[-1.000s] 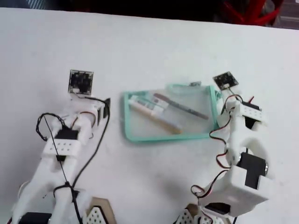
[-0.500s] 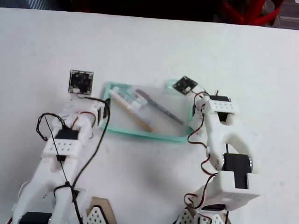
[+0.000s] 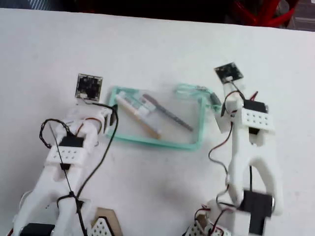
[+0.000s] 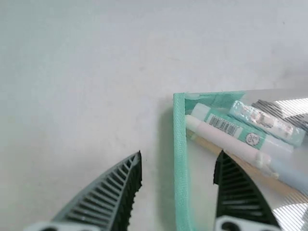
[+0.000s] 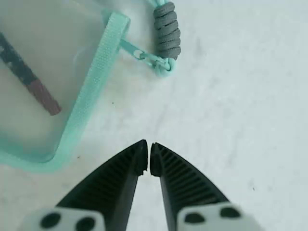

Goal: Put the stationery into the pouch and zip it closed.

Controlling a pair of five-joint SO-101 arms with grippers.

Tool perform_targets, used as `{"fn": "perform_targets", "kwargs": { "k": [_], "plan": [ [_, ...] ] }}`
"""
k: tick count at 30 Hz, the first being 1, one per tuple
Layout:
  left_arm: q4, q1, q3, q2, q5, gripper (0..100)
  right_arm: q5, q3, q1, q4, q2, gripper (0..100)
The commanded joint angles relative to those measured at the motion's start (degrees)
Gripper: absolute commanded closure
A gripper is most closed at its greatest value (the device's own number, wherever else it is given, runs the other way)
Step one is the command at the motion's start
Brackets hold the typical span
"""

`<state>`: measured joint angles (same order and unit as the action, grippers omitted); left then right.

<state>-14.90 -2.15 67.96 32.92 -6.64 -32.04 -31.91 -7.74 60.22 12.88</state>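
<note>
Straddling pouch (image 4: 179, 120) edge, L tool (image 4: 178, 161) spread wide; R tool (image 5: 148, 150) clenched empty, just off pouch's corner.

pouch (image 3: 157, 143): clear, mint-trimmed, lying flat, possibly zipped shut | stationery (image 3: 139, 109): pens and sticks inside, slanted

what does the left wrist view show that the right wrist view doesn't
Left wrist view: the left gripper, open astride the pouch at its green edge, and barcoded white-and-green sticks inside it. Right wrist view: the right gripper, shut over the table beside the pouch, plus the grey zip pull cord and a dark pen with a reddish end. Both: the clear, green-edged pouch on the white table.
</note>
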Motion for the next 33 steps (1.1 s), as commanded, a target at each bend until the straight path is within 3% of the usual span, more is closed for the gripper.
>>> {"fn": "perform_targets", "kwargs": {
  "k": [1,6,9,12,16,19,22,33],
  "plan": [
    [0.70,-0.40,-0.44,0.31,-0.44,79,1.67,1.58,-0.40,6.46,11.82,97.9],
    [0.35,-8.66,-2.20,1.19,-0.35,99,1.67,1.49,-0.57,14.37,24.22,97.9],
    [-7.82,-12.35,-5.89,6.46,-0.35,94,1.67,1.58,-0.31,18.68,30.64,97.9],
    [-22.24,-12.70,-11.52,16.75,-0.70,98,1.76,1.58,1.54,21.14,36.53,97.7],
    [-38.86,-10.07,-21.45,32.84,-0.79,98,1.85,1.76,6.20,24.22,43.38,97.4],
    [-46.95,-6.55,-27.34,43.91,-0.79,98,8.26,1.93,7.69,25.98,49.36,97.4],
    [-51.52,-3.65,-30.07,52.88,-0.79,98,15.12,1.93,7.78,26.59,56.66,97.4],
    [-60.84,-3.38,-30.77,72.22,-0.79,97,15.47,3.16,7.69,25.89,91.56,97.4]
  ]
}}
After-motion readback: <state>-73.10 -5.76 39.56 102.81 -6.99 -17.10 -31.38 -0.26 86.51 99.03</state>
